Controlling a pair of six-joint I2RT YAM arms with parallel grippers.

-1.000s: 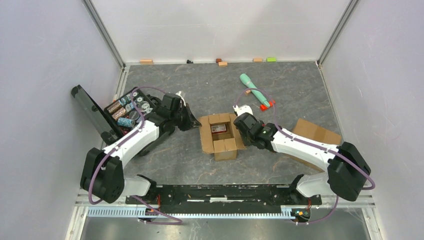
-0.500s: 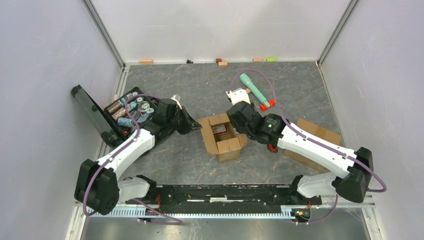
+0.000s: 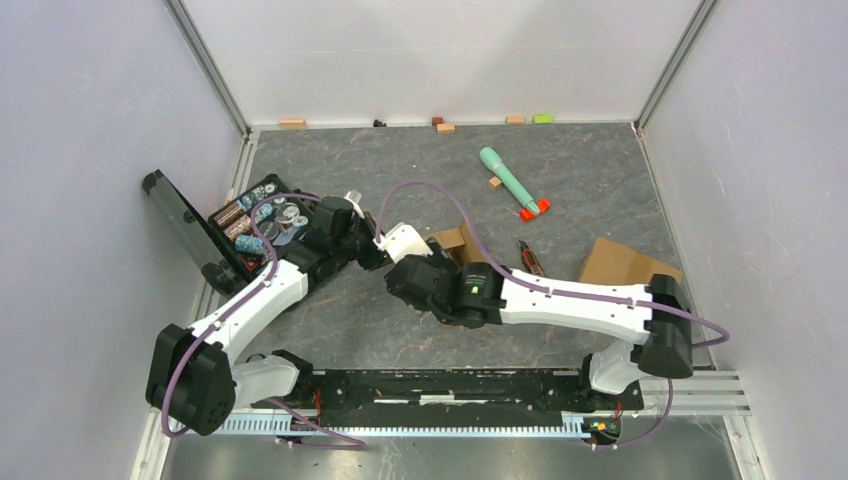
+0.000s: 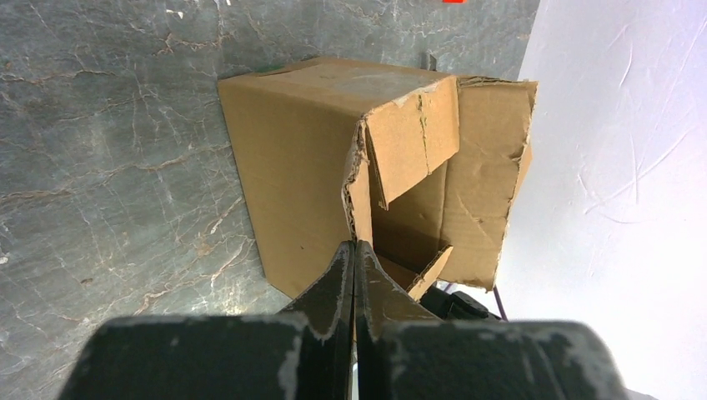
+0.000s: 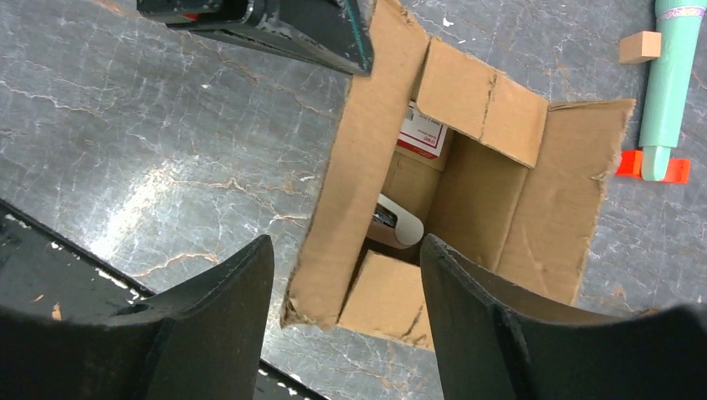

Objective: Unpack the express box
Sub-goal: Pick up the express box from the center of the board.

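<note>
Left end effector point(image 4: 354, 250) is clamped on the box point(image 4: 300, 150) flap; right end effector point(image 5: 346, 246) hovers above it, apart. Cardboard looks light and tearable; grip near the folds.

Lighting was bright and even from overhead, with soft shadows. Glare bleached the marbled table point(image 5: 158, 200) in the right wrist view, and the cardboard box point(image 5: 467, 192) was shaded inside. The right gripper point(image 5: 346, 250) loomed dark and soft-focused up close; the wall point(image 4: 617, 167) looked washed out
</note>
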